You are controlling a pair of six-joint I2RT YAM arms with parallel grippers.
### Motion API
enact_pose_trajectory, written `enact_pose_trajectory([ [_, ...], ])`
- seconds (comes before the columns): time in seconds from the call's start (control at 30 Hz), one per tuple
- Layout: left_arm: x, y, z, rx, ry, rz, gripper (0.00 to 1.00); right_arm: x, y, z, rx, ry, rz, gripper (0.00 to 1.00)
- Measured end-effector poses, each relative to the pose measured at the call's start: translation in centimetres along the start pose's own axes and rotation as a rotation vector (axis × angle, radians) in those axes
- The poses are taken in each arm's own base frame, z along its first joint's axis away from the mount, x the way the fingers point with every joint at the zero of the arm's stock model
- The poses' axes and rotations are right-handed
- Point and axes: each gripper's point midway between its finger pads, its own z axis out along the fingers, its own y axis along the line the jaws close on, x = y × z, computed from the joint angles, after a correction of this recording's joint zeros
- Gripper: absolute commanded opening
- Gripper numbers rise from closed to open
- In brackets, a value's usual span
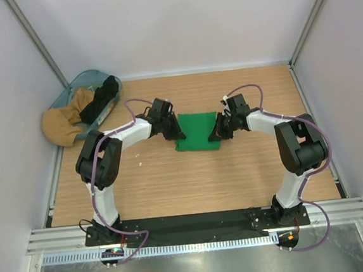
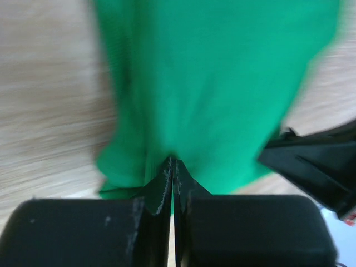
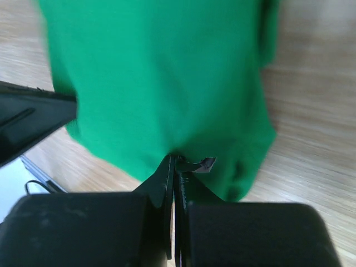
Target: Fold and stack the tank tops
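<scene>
Left tool [image 2: 172, 165], right tool [image 3: 173, 162] pinch soft green tank top [image 1: 197, 130], folded rectangle

- A wooden table [image 1: 192, 186] is carrying everything, its light grain running left to right.
- The green tank top [image 1: 198, 132] is lying flat on it around the middle, towards the far side, gathered into a compact, roughly rectangular shape.
- A blue basket [image 1: 87, 75] is sitting at the far left corner, with a tan cloth [image 1: 59, 127] spilling over its near rim at the table's left edge.
- A small white speck [image 1: 140, 163] is lying on the bare wood, left of the middle.
- A black base plate [image 1: 195, 222] is running along the near edge.
</scene>
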Motion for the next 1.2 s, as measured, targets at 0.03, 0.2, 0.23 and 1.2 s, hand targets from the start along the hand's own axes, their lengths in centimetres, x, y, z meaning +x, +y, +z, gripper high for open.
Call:
enact_pose_trajectory([
  [0.03,0.7,1.4,0.6,-0.018,0.009,-0.024,0.00,0.8,-0.7,0.4,0.009,0.016,0.011,0.01],
  [0.2,1.7,3.7,1.5,0.000,0.017,-0.097,0.00,2.7,-2.4,1.5,0.006,0.051,0.058,0.01],
  [0.23,1.7,3.7,1.6,0.006,0.010,-0.095,0.00,2.5,-2.3,1.6,0.002,0.043,0.055,0.01],
  [1.2,4.6,3.9,-0.7,-0.148,-0.047,0.061,0.09,3.5,-2.1,0.0,0.061,0.028,-0.029,0.06],
])
